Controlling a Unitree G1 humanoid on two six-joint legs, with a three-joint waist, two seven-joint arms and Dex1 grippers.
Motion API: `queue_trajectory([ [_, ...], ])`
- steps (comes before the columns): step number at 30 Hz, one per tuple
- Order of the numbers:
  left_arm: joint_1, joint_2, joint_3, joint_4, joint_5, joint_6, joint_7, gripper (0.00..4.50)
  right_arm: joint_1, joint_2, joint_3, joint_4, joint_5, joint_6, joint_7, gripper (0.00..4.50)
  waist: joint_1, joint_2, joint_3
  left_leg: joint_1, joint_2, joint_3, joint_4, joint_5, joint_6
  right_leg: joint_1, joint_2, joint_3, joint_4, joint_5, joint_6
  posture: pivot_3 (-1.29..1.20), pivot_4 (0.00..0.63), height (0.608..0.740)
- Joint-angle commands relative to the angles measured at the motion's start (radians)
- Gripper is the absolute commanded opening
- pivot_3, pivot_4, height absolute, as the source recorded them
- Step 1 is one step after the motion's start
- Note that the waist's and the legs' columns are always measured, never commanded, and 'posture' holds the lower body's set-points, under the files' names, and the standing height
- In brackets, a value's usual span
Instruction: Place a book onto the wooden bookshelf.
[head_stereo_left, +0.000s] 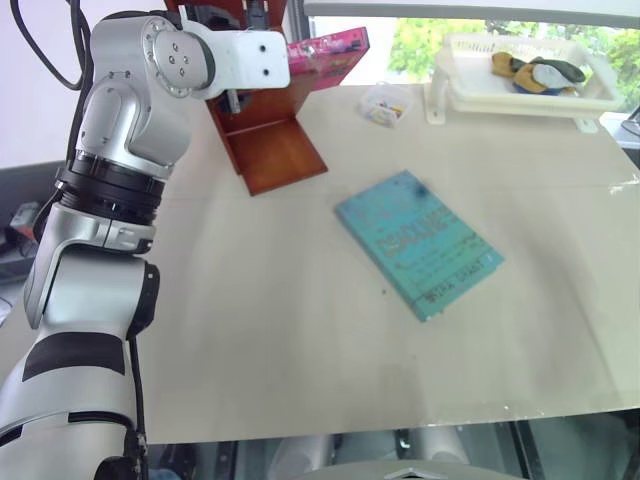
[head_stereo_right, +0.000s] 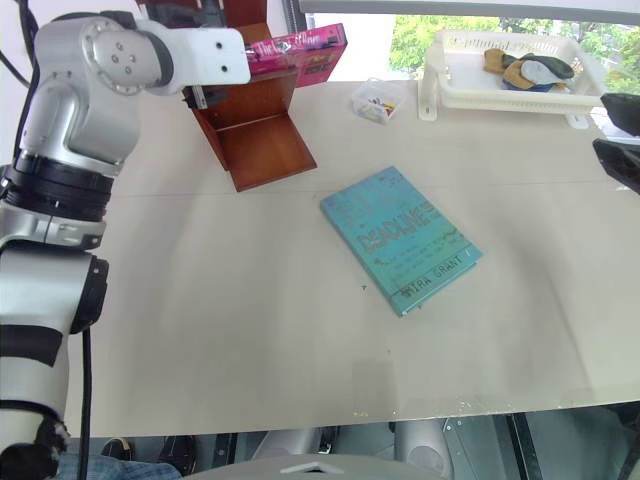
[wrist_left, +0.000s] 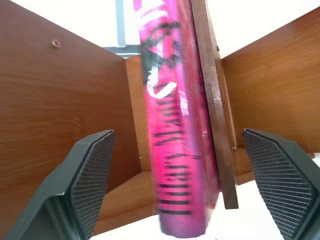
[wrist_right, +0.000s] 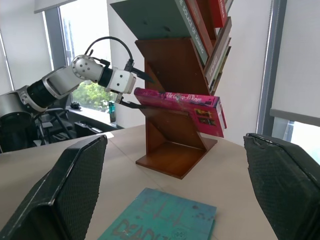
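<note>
Book was basically shelved, release step.
The left gripper (wrist_right: 131, 89) sat spread wide around the book (wrist_right: 180, 104) on the wooden bookshelf (wrist_right: 172, 127); backing out straight looked next.

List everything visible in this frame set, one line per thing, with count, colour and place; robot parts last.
Bright pink paperback book: one, magenta, resting on a slanted shelf of the bookshelf, one end sticking out past it.
Reddish-brown wooden bookshelf: one, zigzag shelves, far left of the table; more books stacked higher up.
Teal book: one, lying flat mid-table.
White plastic basket: one, far right of the table, holding tan and dark items.
Small clear container: one, small coloured bits inside, between bookshelf and basket.
Beige table: one, carrying all of this.
Left hand: black fingers open either side of the pink book's spine, not gripping.
Right hand: black fingers spread wide, empty, above the table.
</note>
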Motion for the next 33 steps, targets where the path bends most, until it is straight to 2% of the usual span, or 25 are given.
queue_trajectory([
  [1, -0.016, 0.037, 0.04, -0.028, -0.005, -0.014, 0.011, 4.42, -0.032, -0.01, -0.011, 0.004, -0.002, -0.011, 0.006, 4.5, -0.001, 0.0, 0.0, 0.0, 0.0, 0.0, 0.0, 0.0, 0.0, 0.0, 0.0, 0.0, 0.0, 0.0, 0.0, 0.0, 0.15, 0.74],
  [6, -0.007, 0.068, 0.121, -0.041, -0.123, -0.054, -0.011, 4.42, -0.01, -0.019, -0.033, 0.013, -0.004, -0.012, 0.016, 4.5, -0.001, 0.0, 0.0, 0.0, 0.0, 0.0, 0.0, 0.0, 0.0, -0.001, -0.001, 0.0, 0.0, 0.0, 0.0, 0.0, 0.15, 0.74],
  [8, 0.006, 0.08, 0.165, -0.042, -0.155, -0.097, 0.052, 4.42, 0.016, -0.027, -0.053, 0.017, -0.008, -0.015, 0.021, 4.5, -0.001, 0.0, 0.0, 0.0, 0.0, 0.0, 0.0, 0.0, 0.0, -0.001, -0.001, 0.0, 0.0, 0.0, 0.0, 0.0, 0.15, 0.74],
  [10, 0.056, 0.067, 0.226, -0.087, -0.224, -0.11, 0.08, 4.42, 0.043, -0.034, -0.071, 0.018, -0.016, -0.021, 0.019, 4.5, 0.0, 0.001, 0.0, 0.0, 0.0, 0.0, 0.0, 0.0, 0.0, -0.001, -0.001, 0.0, 0.001, 0.0, 0.0, 0.0, 0.15, 0.74],
  [14, 0.204, -0.011, 0.364, -0.262, -0.454, -0.082, 0.056, 4.42, 0.102, -0.049, -0.107, 0.007, -0.033, -0.028, 0.003, 4.5, 0.005, 0.002, -0.001, -0.001, 0.0, -0.001, 0.001, 0.0, 0.0, -0.001, -0.002, 0.0, 0.001, 0.0, 0.0, 0.0, 0.15, 0.74],
  [16, 0.305, 0.017, 0.392, -0.315, -0.476, -0.124, 0.057, 4.42, 0.144, -0.053, -0.132, -0.007, -0.037, -0.027, -0.001, 4.5, 0.004, 0.001, -0.001, -0.002, 0.0, -0.002, 0.003, 0.0, 0.0, -0.001, -0.002, -0.001, 0.001, 0.0, 0.0, 0.0, 0.15, 0.74],
  [18, 0.431, 0.015, 0.447, -0.387, -0.598, -0.119, 0.002, 4.42, 0.2, -0.052, -0.156, -0.029, -0.044, -0.026, -0.004, 4.5, -0.001, 0.002, -0.001, -0.001, 0.0, -0.001, 0.002, 0.0, 0.0, -0.001, -0.002, 0.0, 0.001, 0.0, 0.0, 0.0, 0.15, 0.74],
  [21, 0.703, -0.009, 0.56, -0.56, -0.827, 0.132, -0.084, 4.42, 0.307, -0.032, -0.178, -0.058, -0.086, -0.061, -0.018, 4.5, -0.009, 0.007, -0.005, 0.001, 0.001, 0.001, 0.0, 0.0, 0.0, -0.001, -0.001, 0.003, 0.001, 0.0, 0.0, 0.0, 0.15, 0.74],
  [24, 0.988, -0.001, 0.649, -0.685, -0.958, 0.305, -0.113, 4.42, 0.383, -0.006, -0.175, -0.021, -0.185, -0.169, -0.086, 4.5, -0.013, 0.008, -0.005, 0.002, 0.001, 0.002, -0.001, 0.0, 0.0, -0.001, -0.001, 0.005, 0.0, 0.0, 0.0, 0.0, 0.15, 0.74],
  [26, 1.14, -0.031, 0.708, -0.743, -1.042, 0.384, -0.099, 4.42, 0.439, 0.002, -0.163, 0.032, -0.26, -0.238, -0.12, 4.5, -0.01, 0.008, -0.005, 0.003, 0.001, 0.002, 0.0, 0.0, 0.0, 0.001, 0.0, 0.005, -0.001, 0.0, 0.0, 0.0, 0.15, 0.74],
  [30, 1.335, -0.064, 0.74, -0.809, -1.076, 0.412, -0.038, 4.42, 0.517, 0.031, -0.155, 0.081, -0.304, -0.312, -0.119, 4.5, 0.012, 0.007, -0.005, 0.01, 0.002, 0.001, 0.0, 0.0, 0.0, 0.011, -0.001, 0.006, -0.005, 0.0, 0.0, 0.0, 0.15, 0.74],
  [33, 1.408, -0.085, 0.744, -0.795, -1.088, 0.378, -0.02, 4.42, 0.535, 0.039, -0.137, 0.054, -0.308, -0.291, -0.138, 4.5, 0.019, 0.012, -0.005, 0.026, 0.002, 0.001, -0.004, -0.003, 0.004, 0.026, -0.001, 0.007, -0.008, 0.0, -0.001, 0.0, 0.15, 0.74],
])
